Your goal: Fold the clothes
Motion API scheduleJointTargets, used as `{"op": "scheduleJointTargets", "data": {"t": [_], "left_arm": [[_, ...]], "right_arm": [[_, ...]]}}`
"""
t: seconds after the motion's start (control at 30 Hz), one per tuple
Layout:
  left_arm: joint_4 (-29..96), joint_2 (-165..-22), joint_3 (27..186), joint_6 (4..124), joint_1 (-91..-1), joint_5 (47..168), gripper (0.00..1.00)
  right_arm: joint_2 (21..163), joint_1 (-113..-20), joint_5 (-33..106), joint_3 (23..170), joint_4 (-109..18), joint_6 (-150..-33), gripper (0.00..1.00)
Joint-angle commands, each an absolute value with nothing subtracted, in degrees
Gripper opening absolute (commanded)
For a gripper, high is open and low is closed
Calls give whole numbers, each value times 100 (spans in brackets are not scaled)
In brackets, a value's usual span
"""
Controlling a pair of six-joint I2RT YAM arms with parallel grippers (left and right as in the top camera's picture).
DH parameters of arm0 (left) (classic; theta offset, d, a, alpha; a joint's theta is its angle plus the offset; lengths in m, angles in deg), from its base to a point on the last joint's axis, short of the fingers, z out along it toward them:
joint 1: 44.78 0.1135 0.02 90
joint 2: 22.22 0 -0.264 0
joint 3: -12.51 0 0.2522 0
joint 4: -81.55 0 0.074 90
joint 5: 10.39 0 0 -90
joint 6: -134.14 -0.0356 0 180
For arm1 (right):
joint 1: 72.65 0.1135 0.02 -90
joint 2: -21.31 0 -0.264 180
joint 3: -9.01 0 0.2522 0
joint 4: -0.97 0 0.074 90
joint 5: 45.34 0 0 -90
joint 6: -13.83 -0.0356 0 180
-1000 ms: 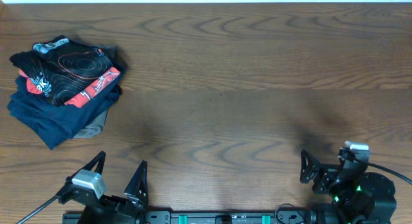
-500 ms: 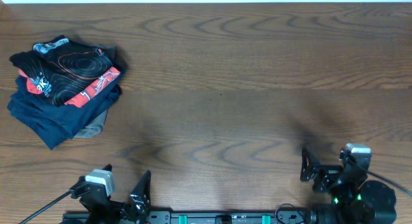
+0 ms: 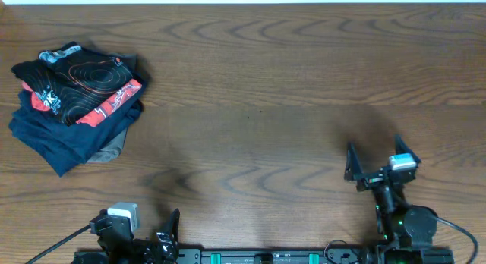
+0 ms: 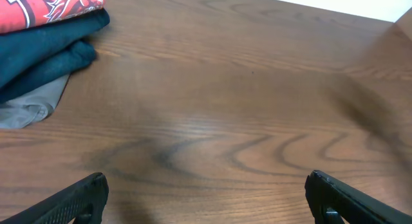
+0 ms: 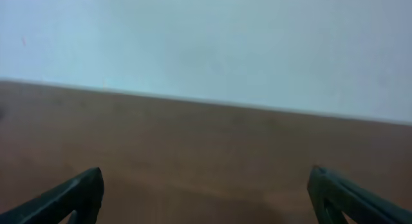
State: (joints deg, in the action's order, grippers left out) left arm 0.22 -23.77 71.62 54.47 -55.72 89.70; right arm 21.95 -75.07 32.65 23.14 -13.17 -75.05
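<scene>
Retreating toward the bench's [image 3: 266,82] near edge, the left pincer [image 3: 137,232] stays spread; the right pincer [image 3: 373,162], also spread, moves forward, neither near the black garment [image 3: 83,76].

The bench [image 3: 288,89] is a broad surface of dark brown wood with long, wavy grain, ending at a pale strip along its far side. Near its far left corner sits a stack of clothing [image 3: 76,97]. At the bottom a grey garment [image 3: 112,148] lies flat on the wood, with folded navy garments [image 3: 49,139] over it that spread past it to the left.
</scene>
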Motion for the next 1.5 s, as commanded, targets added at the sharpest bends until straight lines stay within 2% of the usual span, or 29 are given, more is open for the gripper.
{"op": "scheduleJointTargets", "data": {"t": [0.0, 1.1, 1.27, 1.47], "left_arm": [[13, -2357, 7157, 5456, -5590, 8948, 98], [6, -2344, 7131, 5458, -5546, 8968, 98], [588, -2324, 6838, 5301, -5063, 8893, 98], [1667, -2237, 5682, 5148, -4239, 8832, 98]], "right_arm": [[2160, -7450, 3258, 2309, -1547, -7288, 99], [2187, -7450, 3262, 2311, -1599, -7286, 99], [2187, -7450, 3262, 2311, -1599, -7288, 99], [2187, -7450, 3265, 2311, -1599, -7286, 99]]}}
